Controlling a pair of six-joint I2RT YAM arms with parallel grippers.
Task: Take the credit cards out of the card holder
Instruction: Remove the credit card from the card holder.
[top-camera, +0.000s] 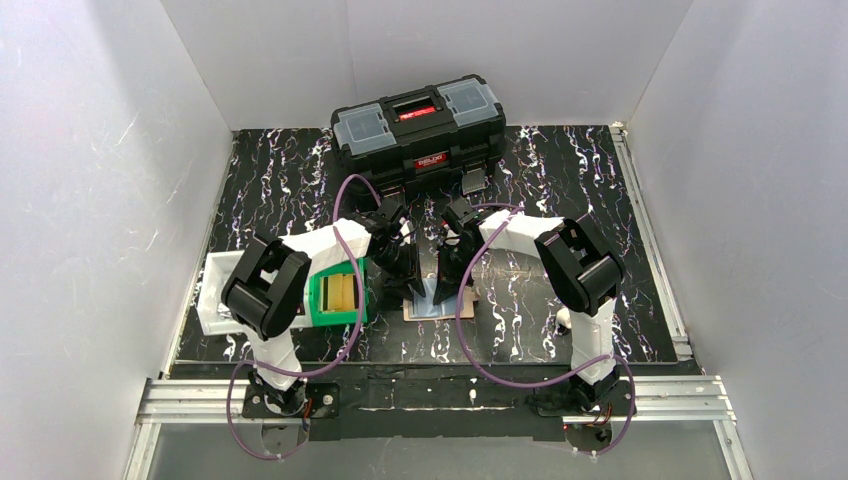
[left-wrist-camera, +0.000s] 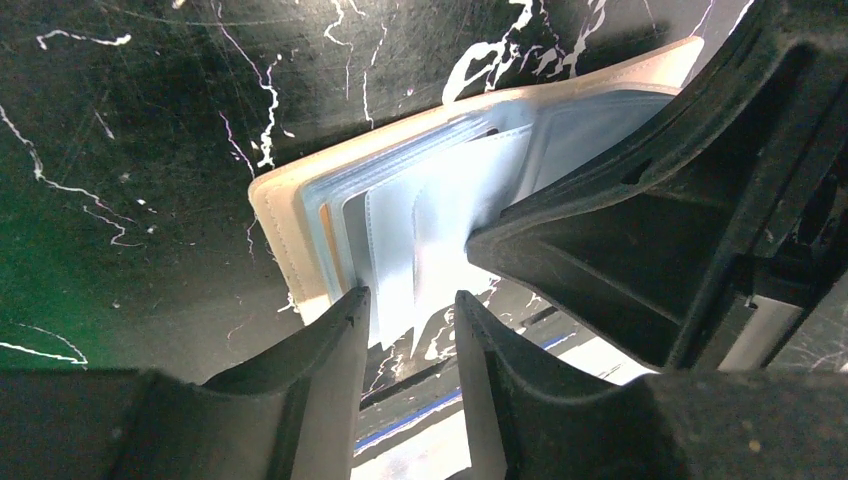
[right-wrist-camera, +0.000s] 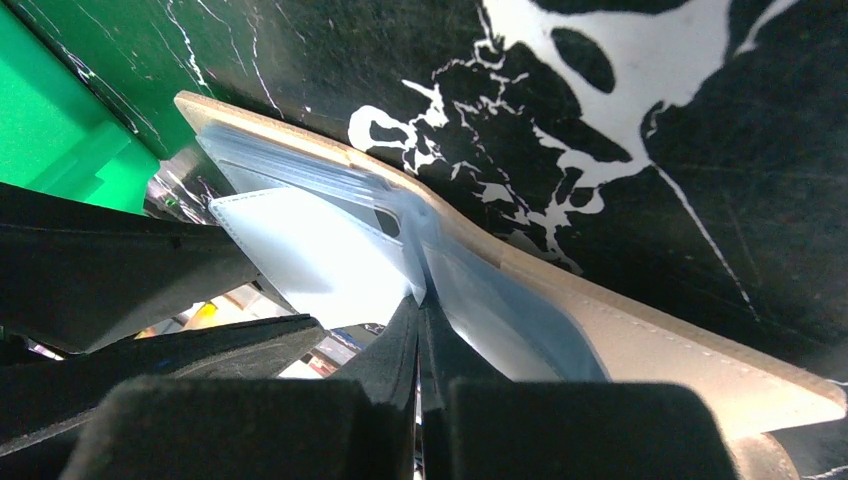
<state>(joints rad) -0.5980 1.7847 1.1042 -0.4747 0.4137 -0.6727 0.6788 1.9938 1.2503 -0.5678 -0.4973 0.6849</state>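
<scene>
Top external view: shows little of the tan-brown leather-like folding card holder (top-camera: 432, 312), lying open on the black white-veined tabletop (top-camera: 560, 170) just right of the green plastic bin (top-camera: 318, 300) and mostly covered by both arms.

Left wrist view: left gripper (left-wrist-camera: 408, 335) with fingers apart, straddling a clear plastic sleeve of the holder; contact hard to judge. Only the thin edge of an orange-tan card (left-wrist-camera: 327, 240) visible, the rest tucked in.

Right wrist view: right gripper (right-wrist-camera: 420, 330) closed tight, tips pressed on the holder's clear inner sleeves; unclear whether anything is pinched between.
</scene>
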